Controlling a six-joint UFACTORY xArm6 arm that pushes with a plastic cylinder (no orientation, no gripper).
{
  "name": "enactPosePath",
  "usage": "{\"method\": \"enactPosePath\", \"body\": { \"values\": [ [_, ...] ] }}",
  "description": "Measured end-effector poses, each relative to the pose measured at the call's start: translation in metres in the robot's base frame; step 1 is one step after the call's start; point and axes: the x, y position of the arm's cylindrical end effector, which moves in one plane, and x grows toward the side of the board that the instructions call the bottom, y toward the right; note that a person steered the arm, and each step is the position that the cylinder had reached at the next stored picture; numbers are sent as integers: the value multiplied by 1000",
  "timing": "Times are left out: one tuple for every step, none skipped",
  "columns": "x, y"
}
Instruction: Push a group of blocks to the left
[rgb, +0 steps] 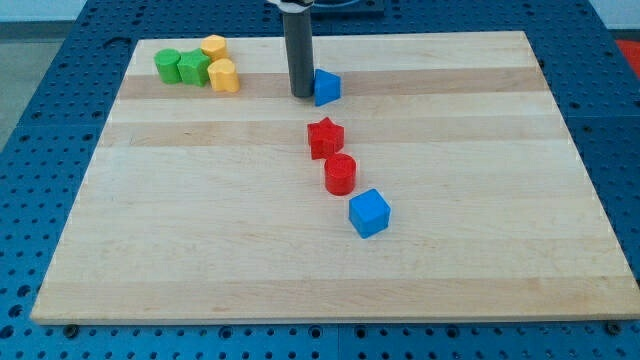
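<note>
My tip (301, 95) stands near the view's top centre, touching or nearly touching the left side of a small blue block (326, 87). Below it lies a red star block (325, 138), then a red cylinder (340, 174), then a blue cube (369, 213), in a slanting line toward the view's bottom right. At the top left sits a tight cluster: two green blocks (168, 65) (193, 69) and two yellow blocks (214, 46) (224, 75).
The wooden board (200, 250) lies on a blue perforated table (40, 120). The board's edges are near the cluster at the top left.
</note>
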Motion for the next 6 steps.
{"method": "enactPosePath", "body": {
  "values": [
    [-14, -2],
    [-35, -7],
    [-53, -21],
    [-61, -52],
    [-71, -84],
    [-75, -117]
  ]
}}
